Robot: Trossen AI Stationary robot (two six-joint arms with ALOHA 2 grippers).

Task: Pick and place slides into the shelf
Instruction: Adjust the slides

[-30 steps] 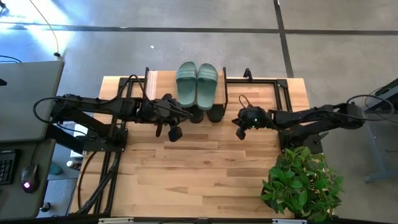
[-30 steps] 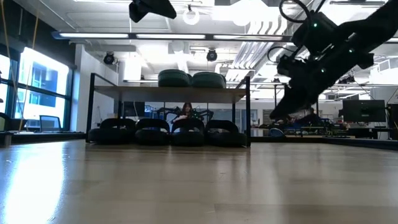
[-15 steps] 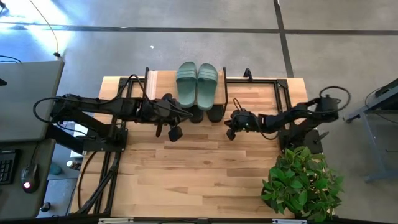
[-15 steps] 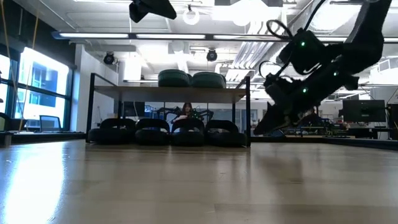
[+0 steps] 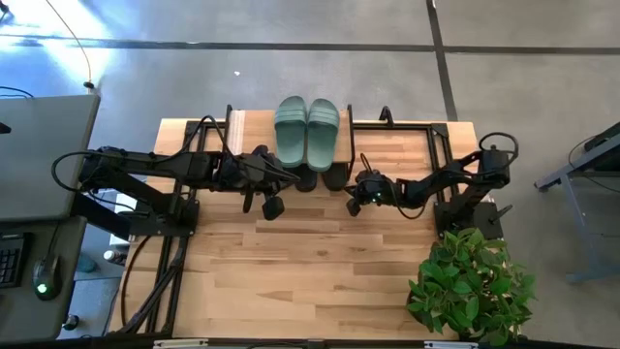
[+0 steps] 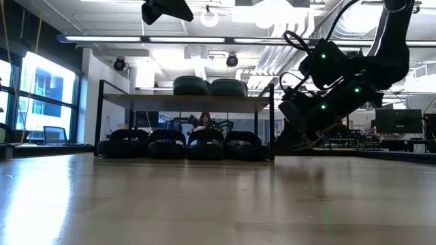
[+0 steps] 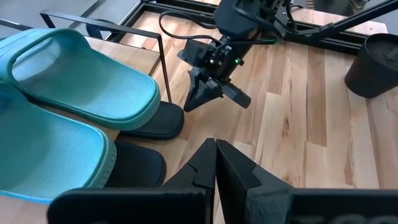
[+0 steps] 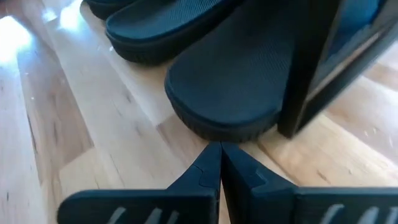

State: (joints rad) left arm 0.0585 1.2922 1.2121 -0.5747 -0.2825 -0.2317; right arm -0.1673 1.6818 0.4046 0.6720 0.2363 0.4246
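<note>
The shelf (image 5: pixel 250 131) stands at the table's far edge. A sage-green pair of slides (image 5: pixel 307 131) lies on its top board. Several black slides (image 6: pixel 187 144) sit in a row on the tabletop under the board, heels (image 5: pixel 320 180) sticking out toward the near side. My right gripper (image 5: pixel 351 206) is shut and low, tipped down. Its tips (image 8: pixel 221 149) are right at the heel of the rightmost black slide (image 8: pixel 230 93), beside the shelf's right front post (image 8: pixel 311 74). My left gripper (image 5: pixel 272 207) hangs shut and high in front of the shelf, holding nothing. My right gripper points its shut fingertips (image 7: pixel 189 106) slanting down from the table's right near side at the heel end (image 8: pixel 224 132) of the rightmost black slide. That slide lies flat on the tabletop. Whether the tips touch the heel, I cannot tell.
A potted plant (image 5: pixel 470 286) stands at the table's near right, its dark pot (image 7: pixel 373 62) on the near side of my right arm. A grey desk (image 5: pixel 39 155) adjoins the left side. Bare wooden tabletop (image 5: pixel 300 281) stretches in front of the shelf toward the near edge.
My right gripper has come down and gone toward the table's left, toward the shelf's right front post, rolling a little about its own axis. It has stayed shut and ended at the rightmost black slide's heel. The slides have not shifted.
</note>
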